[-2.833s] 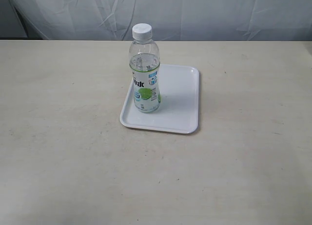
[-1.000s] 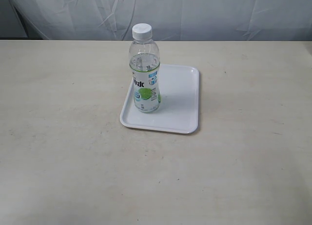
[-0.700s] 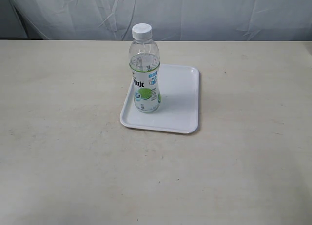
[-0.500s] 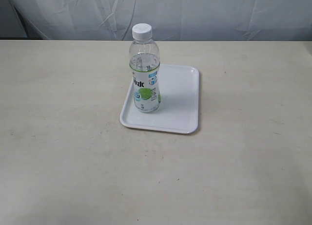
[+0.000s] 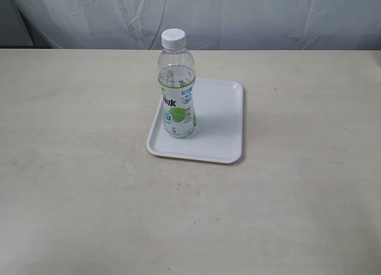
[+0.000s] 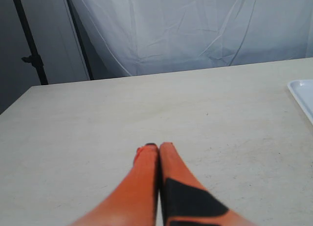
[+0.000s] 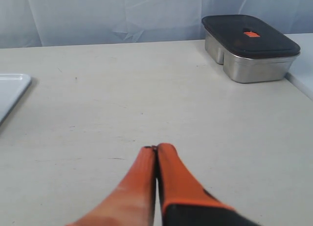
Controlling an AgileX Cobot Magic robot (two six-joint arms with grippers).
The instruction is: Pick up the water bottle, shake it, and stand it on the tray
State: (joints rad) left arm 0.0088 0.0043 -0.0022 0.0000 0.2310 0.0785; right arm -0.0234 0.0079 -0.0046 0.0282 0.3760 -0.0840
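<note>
Change: I saw none across the last seconds | water bottle [image 5: 177, 90] stood upright on the tray [image 5: 221, 127], toward the tabletop's [image 5: 77, 180] far edge | left jaws and right jaws pressed together, empty, away from it | I judged the task finished.

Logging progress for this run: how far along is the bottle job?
Looks done: the water bottle stands upright on the tray. In hand: nothing; the left hand and right hand are both shut and empty, away from it. Remaining: nothing visible, though whether it was shaken cannot be told.
</note>
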